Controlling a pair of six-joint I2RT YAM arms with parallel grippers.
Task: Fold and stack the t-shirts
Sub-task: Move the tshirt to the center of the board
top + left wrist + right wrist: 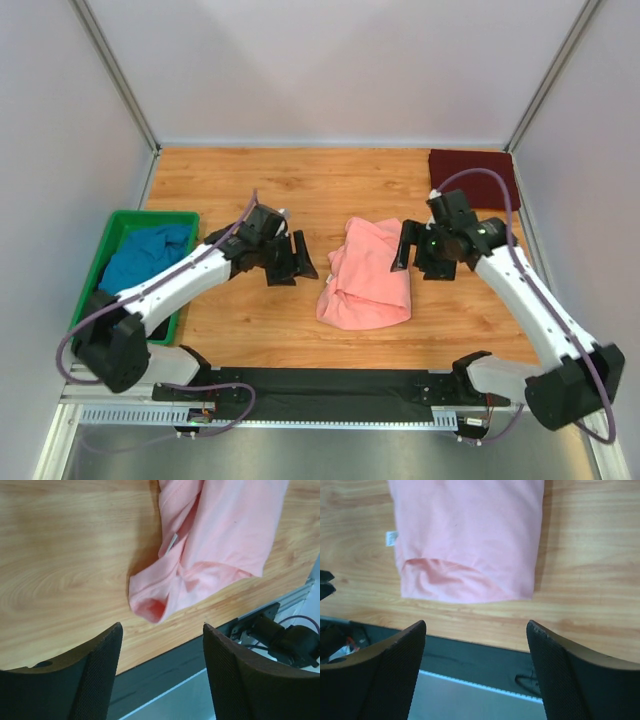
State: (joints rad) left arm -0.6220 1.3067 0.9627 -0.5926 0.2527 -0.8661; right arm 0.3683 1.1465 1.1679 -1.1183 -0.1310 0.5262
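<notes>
The salmon-pink t-shirt [366,275] lies folded in a rough bundle at the middle of the wooden table. It also shows in the left wrist view [215,545] and the right wrist view [467,535], with its white neck label [392,537] at the edge. My left gripper [294,258] is open and empty just left of it. My right gripper [408,250] is open and empty just right of it. The dark maroon t-shirt [475,172] lies folded at the back right corner. The teal-blue t-shirt [146,255] lies crumpled in the green bin.
The green plastic bin [118,228] stands at the left edge of the table. A black strip [330,382] runs along the near edge between the arm bases. Grey walls enclose the table on three sides.
</notes>
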